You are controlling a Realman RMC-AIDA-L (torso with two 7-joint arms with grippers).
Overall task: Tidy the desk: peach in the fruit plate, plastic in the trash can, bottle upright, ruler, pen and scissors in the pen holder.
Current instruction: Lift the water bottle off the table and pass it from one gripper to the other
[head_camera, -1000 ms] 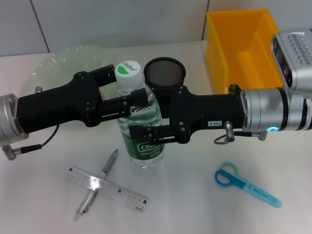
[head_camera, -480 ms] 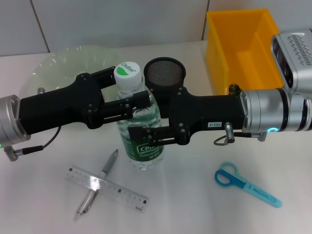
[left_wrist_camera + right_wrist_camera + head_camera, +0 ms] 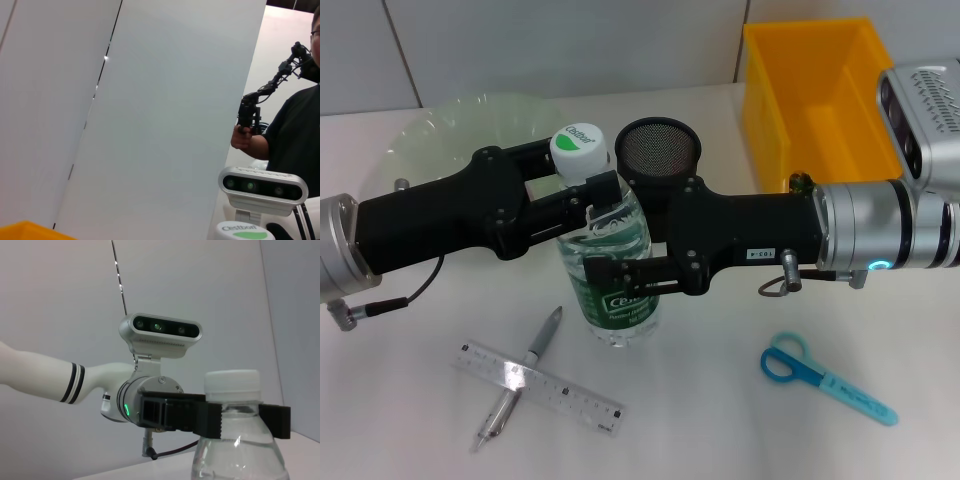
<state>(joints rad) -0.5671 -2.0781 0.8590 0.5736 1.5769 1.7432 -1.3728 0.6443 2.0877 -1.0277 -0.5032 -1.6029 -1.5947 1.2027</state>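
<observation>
1. The left gripper (image 3: 585, 190) reaches in from the left and clamps its fingers on the neck of the water bottle (image 3: 610, 270), just under the white-and-green cap (image 3: 577, 146); the right wrist view shows black pads pressed to the neck below the cap.
2. A glass fruit plate (image 3: 430, 130) sits behind the left arm, at the back left of the white desk (image 3: 720, 410).
3. Nearer the front, a clear ruler (image 3: 542, 387) lies across a grey pen (image 3: 520, 378), the two touching.
4. The bottle stands close to upright at centre, held by both arms.
5. A black mesh pen holder (image 3: 658, 148) stands just behind the bottle.
6. The right gripper (image 3: 620, 272) comes in from the right, fingers closed on the bottle's green label.
7. Blue scissors (image 3: 825, 377) lie flat at front right, well apart from the bottle.
8. A yellow bin (image 3: 815, 95) sits at the back right.
</observation>
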